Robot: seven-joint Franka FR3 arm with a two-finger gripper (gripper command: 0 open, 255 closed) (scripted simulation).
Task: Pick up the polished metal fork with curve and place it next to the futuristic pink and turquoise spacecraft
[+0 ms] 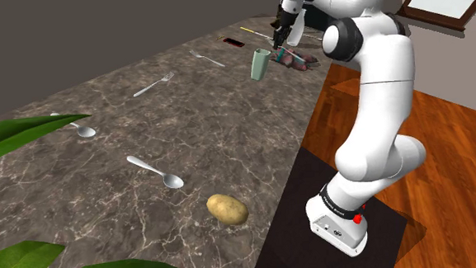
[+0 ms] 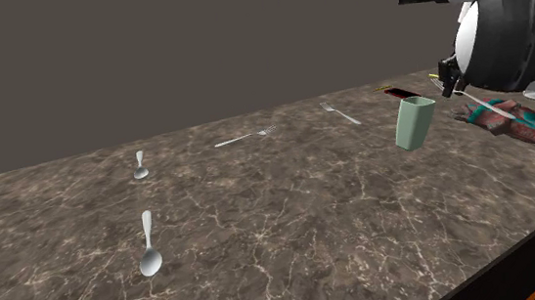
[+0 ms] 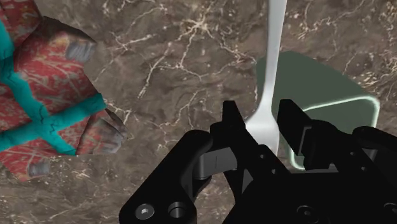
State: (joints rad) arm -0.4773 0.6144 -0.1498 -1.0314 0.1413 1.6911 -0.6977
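Hand (image 3: 261, 121) clasps the fork (image 3: 272, 57), held above the surface (image 3: 178, 57); spacecraft (image 3: 44, 95) at frame left. Placing step in hand: next, lower beside spacecraft, clear of cup (image 3: 324, 95), and release.

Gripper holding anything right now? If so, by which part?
Yes: the gripper holds the metal fork by its widened end, slim shaft sticking out ahead.

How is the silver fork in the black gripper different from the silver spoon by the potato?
The silver fork is clasped in the black gripper above the marble counter; the silver spoon lies flat on it. The fork is beside the green cup; the spoon, beside the brown potato. Both are shiny.
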